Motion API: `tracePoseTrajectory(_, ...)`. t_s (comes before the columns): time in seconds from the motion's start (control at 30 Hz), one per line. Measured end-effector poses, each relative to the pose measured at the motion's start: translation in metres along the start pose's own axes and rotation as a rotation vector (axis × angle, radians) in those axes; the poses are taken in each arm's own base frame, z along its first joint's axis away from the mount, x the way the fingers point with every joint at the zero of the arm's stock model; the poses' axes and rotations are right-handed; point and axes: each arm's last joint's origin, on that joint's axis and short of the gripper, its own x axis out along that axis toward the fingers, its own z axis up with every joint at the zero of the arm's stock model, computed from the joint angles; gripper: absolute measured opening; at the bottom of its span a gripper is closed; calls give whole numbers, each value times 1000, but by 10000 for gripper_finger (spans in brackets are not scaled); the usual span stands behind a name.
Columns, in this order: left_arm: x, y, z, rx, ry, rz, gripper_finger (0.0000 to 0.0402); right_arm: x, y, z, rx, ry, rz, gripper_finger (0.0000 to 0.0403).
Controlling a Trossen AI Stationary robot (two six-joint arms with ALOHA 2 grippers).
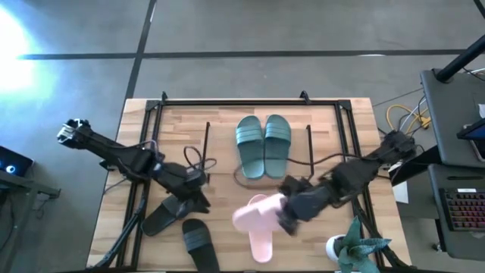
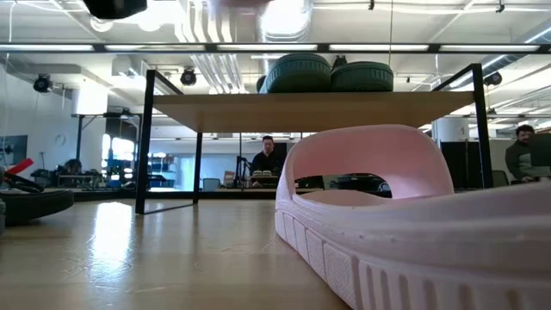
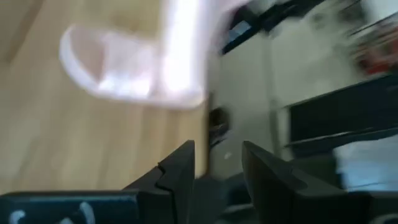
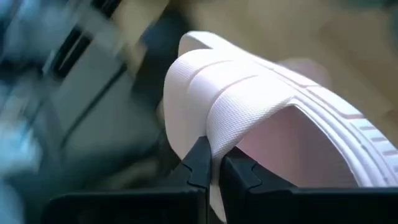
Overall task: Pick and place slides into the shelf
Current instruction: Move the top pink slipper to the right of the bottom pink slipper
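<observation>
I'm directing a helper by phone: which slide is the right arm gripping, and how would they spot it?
On the light wood table, look just in front of the pair of teal-green ribbed rubber slides atop the small black-rod shelf. There the right gripper is shut on the strap of a pale pink rubber slide, the only one being gripped.

The teal pair (image 1: 263,144) sits mid-way along the shelf (image 1: 220,103) top board. Under that board the table (image 1: 227,129) lies bare. In front of the shelf, pink slides (image 1: 258,220) and the right arm (image 1: 341,178) block passage.
</observation>
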Motion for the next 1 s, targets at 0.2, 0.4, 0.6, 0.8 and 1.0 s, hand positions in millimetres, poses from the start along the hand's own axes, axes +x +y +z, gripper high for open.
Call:
tracePoseTrajectory(0.2, 27, 12, -15, -47, 60, 73, 118, -17, -4, -17, -56, 255, 54, 9)
tracePoseTrajectory(0.4, 65, 27, -28, -57, 140, 143, 118, 3, -8, -22, -75, 483, 22, 9)
tracePoseTrajectory(0.6, 86, 33, -31, -64, 190, 177, 118, 47, -7, -24, -143, 669, 9, 16)
tracePoseTrajectory(0.8, 92, 31, -28, -61, 178, 164, 118, 98, -18, -23, -259, 624, -176, 49)
tracePoseTrajectory(1.0, 86, 24, -23, -54, 135, 118, 118, 145, -31, -31, -329, 697, -331, 121)
